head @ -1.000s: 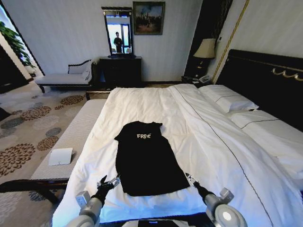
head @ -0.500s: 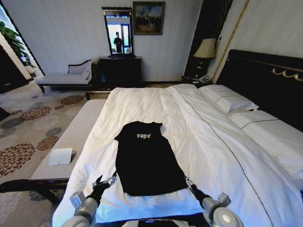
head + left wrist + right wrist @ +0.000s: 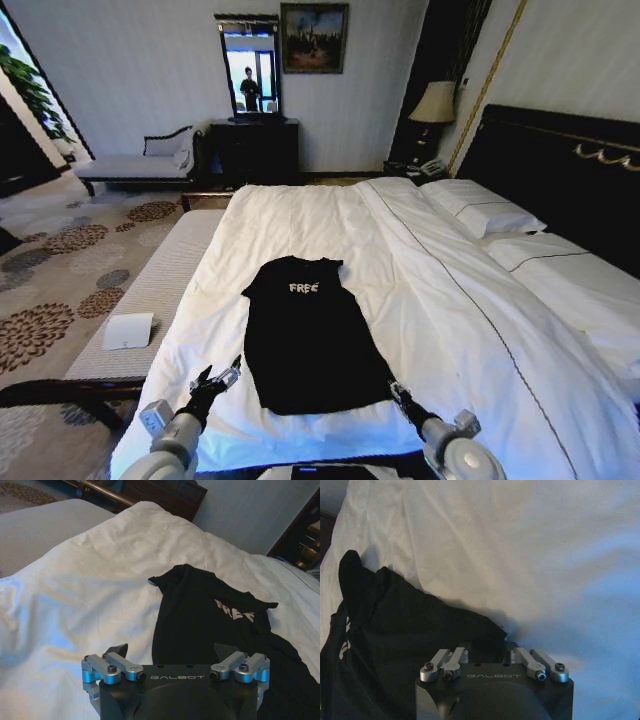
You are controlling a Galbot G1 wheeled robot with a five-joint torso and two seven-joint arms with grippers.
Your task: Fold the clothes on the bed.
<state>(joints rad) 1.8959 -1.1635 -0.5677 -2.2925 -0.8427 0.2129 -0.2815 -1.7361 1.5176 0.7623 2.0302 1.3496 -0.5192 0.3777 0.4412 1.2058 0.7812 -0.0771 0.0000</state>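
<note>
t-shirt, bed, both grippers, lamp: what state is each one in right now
T-shirt: lying flat on the duvet, lettering up, sleeves spread out, not yet folded up.
Bed: made, white duvet spread with light wrinkles, pillows at the headboard.
Left gripper: open, beside the shirt's near left corner, holding nothing.
Right gripper: at the shirt's near right corner.
Lamp: upright on the nightstand; lit or not, cannot tell.

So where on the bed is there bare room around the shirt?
Bare white duvet lies between the black "FREE!" T-shirt and the foot edge, and between it and the white pillows. Crowded at the hem: left end effector and right end effector flank its corners.
</note>
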